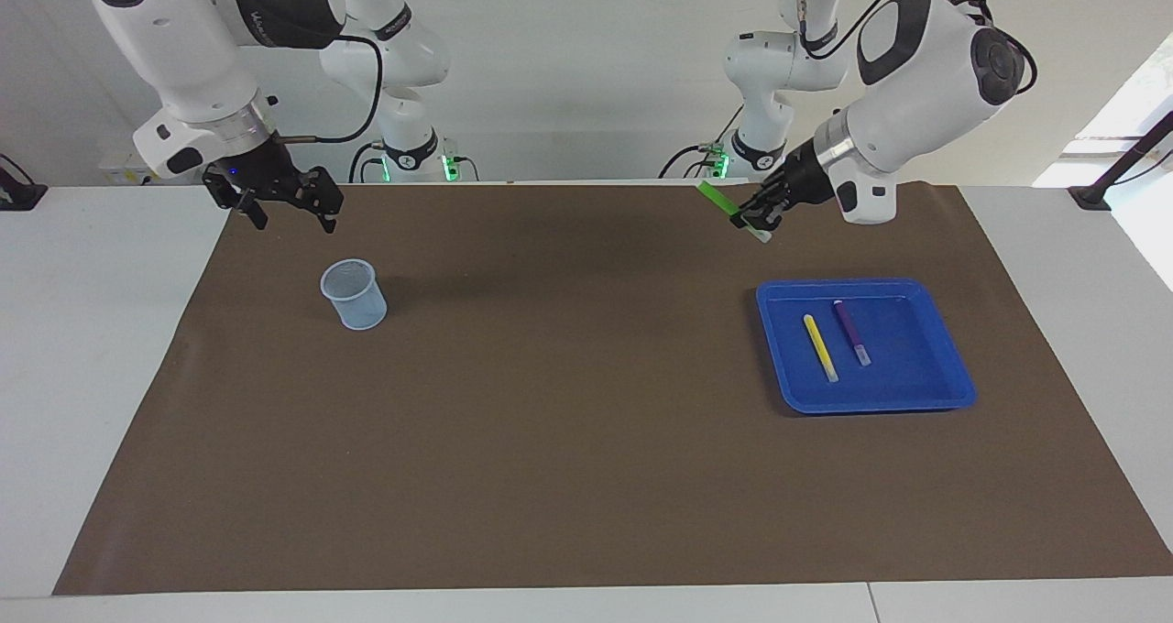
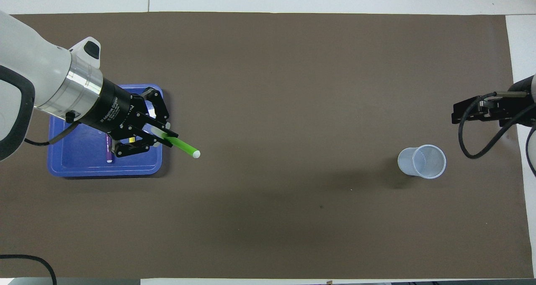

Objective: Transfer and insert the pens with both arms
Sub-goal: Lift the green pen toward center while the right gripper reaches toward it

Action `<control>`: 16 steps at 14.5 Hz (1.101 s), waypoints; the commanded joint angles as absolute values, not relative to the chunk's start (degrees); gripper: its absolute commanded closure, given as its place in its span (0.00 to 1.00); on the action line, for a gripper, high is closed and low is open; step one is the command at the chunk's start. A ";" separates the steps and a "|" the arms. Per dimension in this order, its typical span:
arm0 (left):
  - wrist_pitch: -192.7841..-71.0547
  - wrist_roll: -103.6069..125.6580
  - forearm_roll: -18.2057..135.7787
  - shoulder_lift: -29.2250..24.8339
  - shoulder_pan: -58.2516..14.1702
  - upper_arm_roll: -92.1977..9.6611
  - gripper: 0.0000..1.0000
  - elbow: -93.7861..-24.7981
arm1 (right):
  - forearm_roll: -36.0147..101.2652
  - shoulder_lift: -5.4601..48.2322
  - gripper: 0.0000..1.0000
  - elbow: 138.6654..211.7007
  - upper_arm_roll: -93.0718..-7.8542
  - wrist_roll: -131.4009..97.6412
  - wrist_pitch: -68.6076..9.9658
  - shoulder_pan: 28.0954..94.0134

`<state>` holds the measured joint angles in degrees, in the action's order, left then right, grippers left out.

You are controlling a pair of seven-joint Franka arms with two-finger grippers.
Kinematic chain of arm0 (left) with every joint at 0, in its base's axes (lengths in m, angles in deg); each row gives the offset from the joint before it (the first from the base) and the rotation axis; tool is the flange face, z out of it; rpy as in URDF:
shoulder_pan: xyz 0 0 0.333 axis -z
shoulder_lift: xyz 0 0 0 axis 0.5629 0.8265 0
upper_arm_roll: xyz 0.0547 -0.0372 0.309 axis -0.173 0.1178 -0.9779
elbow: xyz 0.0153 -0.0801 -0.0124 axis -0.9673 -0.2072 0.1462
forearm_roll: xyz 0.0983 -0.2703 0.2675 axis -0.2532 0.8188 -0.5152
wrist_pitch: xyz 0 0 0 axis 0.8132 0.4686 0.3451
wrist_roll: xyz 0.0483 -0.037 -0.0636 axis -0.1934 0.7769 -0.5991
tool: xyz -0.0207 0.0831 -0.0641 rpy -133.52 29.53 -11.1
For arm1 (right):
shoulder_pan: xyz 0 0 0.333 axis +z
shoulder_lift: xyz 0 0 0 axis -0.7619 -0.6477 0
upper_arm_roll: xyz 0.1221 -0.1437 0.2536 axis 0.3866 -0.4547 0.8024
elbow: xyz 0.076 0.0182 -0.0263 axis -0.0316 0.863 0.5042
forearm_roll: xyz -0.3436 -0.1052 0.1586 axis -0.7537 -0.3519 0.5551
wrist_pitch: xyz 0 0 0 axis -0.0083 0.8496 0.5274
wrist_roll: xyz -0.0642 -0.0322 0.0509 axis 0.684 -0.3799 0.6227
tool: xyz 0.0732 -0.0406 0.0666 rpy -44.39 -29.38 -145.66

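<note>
Now, view by view.

Facing view
- Left gripper [image 1: 757, 221]: raised over the brown mat [image 1: 586, 476], about as far from the robots as the blue tray [image 1: 953, 380]; jaws clamped on the green pen [image 1: 719, 201].
- Green pen: off the surface, tilted; long axis slanting, green end up and toward the right arm's end, pale end poking out just under the jaws.
- Yellow pen [image 1: 819, 346]: flat in the tray, long axis running roughly toward and away from the robots, pale end farther from them.
- Purple pen [image 1: 851, 331]: flat in the tray beside the yellow pen, near parallel to it, apart from it, pale end farther from the robots.
- Right gripper [image 1: 289, 217]: waiting above the mat's edge at the right arm's end; jaws spread wide, holding nothing.
- Mesh cup [image 1: 353, 294]: upright on the mat, nearer the robots than the right gripper.

Overhead view
- Left gripper [image 2: 161, 137]: over the tray's [image 2: 58, 167] corner toward the middle of the surface.
- Green pen [image 2: 181, 145]: sticking out past the tray's edge, pale tip aimed toward the right arm's end.
- Purple pen [image 2: 109, 151]: only partly visible under the gripper.
- Mesh cup [image 2: 422, 162]: mouth open upward, well apart from the tray.
- Right gripper [image 2: 471, 110]: at the edge of the picture, beside the cup.
</note>
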<state>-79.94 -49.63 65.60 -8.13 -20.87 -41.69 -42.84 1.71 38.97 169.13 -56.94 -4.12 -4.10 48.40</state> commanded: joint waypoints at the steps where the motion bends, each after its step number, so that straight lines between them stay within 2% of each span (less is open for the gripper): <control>1: -86.23 -60.95 71.25 -10.14 -16.18 -42.54 1.00 -46.33 | 1.42 39.98 0.00 169.96 -56.43 -5.28 -2.87 47.52; 7: -106.89 -71.96 83.74 -16.12 -4.74 -42.45 1.00 -60.38 | 7.38 41.47 0.00 170.31 -54.94 -15.47 1.44 50.50; 8: -109.26 -71.97 85.40 -16.82 -3.68 -42.45 1.00 -61.88 | 13.23 41.39 0.00 170.22 -55.03 -15.21 1.44 50.42; 10: -112.88 -72.06 87.35 -17.18 -1.75 -42.45 1.00 -63.03 | 22.48 41.56 0.00 171.18 -55.20 -13.20 0.92 49.98; 16: -116.57 -71.97 91.20 -18.32 -1.04 -42.36 1.00 -65.84 | 33.58 41.65 0.00 171.27 -54.76 12.11 -0.58 52.87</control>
<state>-113.26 -71.52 88.17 -15.96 -2.24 -41.67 -62.41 30.79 40.50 169.71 -54.94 6.52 0.20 51.49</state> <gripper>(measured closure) 0.833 0.000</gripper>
